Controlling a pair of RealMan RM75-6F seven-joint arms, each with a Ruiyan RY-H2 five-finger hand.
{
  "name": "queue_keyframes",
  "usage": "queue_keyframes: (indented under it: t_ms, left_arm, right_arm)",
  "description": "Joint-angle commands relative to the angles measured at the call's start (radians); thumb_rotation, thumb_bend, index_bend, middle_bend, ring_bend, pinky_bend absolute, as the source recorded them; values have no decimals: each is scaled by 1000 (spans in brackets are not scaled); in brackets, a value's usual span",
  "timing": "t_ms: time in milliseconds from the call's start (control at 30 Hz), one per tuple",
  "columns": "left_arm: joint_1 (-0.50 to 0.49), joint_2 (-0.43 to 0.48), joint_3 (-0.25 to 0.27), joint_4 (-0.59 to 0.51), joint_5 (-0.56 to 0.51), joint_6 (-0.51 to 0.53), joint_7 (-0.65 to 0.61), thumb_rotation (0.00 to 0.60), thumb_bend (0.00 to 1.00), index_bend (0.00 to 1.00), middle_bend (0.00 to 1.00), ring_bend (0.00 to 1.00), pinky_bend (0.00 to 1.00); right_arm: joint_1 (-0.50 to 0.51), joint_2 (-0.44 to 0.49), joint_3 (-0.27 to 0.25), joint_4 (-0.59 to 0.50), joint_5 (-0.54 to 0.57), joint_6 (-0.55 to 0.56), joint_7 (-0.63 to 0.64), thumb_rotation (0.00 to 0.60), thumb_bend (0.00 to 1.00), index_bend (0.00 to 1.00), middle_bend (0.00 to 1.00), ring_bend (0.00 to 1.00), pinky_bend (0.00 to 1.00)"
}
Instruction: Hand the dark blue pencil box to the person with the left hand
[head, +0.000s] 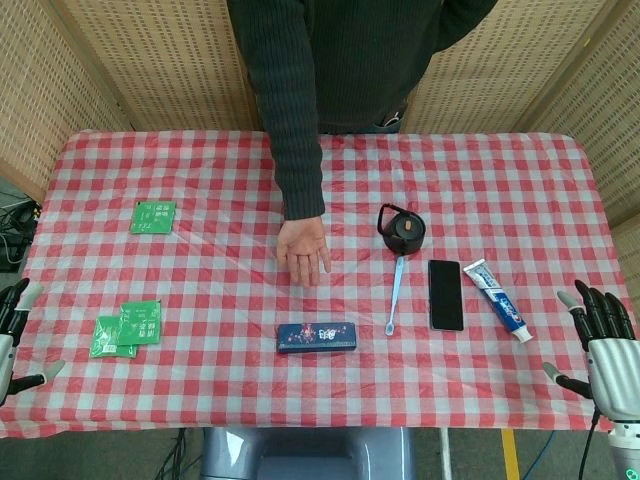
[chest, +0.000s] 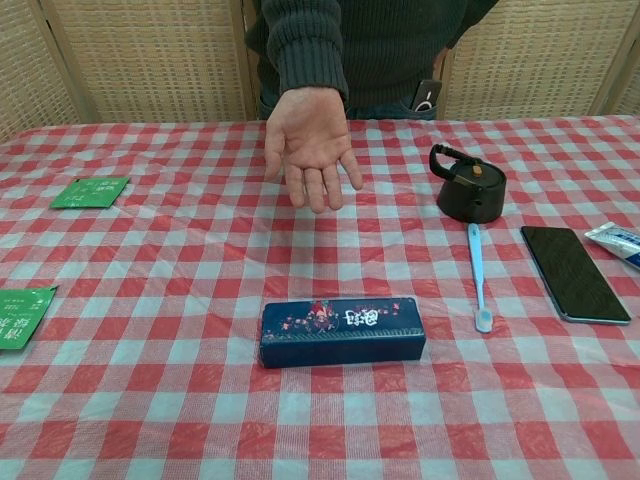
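Note:
The dark blue pencil box (head: 316, 337) (chest: 342, 331) lies flat on the red checked tablecloth near the front middle, with a floral print on its lid. The person's open palm (head: 303, 249) (chest: 311, 144) is held out just behind it. My left hand (head: 14, 335) hangs at the table's left front edge, fingers apart and holding nothing, far left of the box. My right hand (head: 603, 345) sits at the right front edge, fingers spread, also holding nothing. Neither hand shows in the chest view.
Green packets lie at the left (head: 152, 216) (head: 128, 327) (chest: 90, 192). Right of the box are a light blue toothbrush (head: 396, 294) (chest: 477, 273), a black round lid (head: 401, 230) (chest: 468, 186), a black phone (head: 445, 294) (chest: 572, 272) and a toothpaste tube (head: 496, 299).

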Motion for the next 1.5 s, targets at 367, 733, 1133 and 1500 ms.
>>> queue_keyframes:
  t_ms: [367, 733, 1133, 1500]
  left_arm:
    - [-65, -21, 10, -20, 41, -102, 29, 600, 0, 0, 0, 0, 0]
    - [-441, -197, -45, -30, 19, -659, 82, 600, 0, 0, 0, 0, 2]
    - [-630, -421, -163, 5, -292, -817, 281, 600, 11, 28, 0, 52, 90]
    - [-857, -672, -185, 134, -751, -760, 554, 600, 13, 84, 32, 121, 192]
  right_arm:
    - [1, 5, 3, -1, 15, -8, 10, 600, 0, 145, 0, 0, 0]
    - [7, 3, 17, 6, 50, -23, 4, 600, 0, 145, 0, 0, 0]
    - [13, 0, 25, 17, 76, -39, 4, 600, 0, 145, 0, 0, 0]
    - [16, 0, 32, 25, 100, -53, 15, 600, 0, 145, 0, 0, 0]
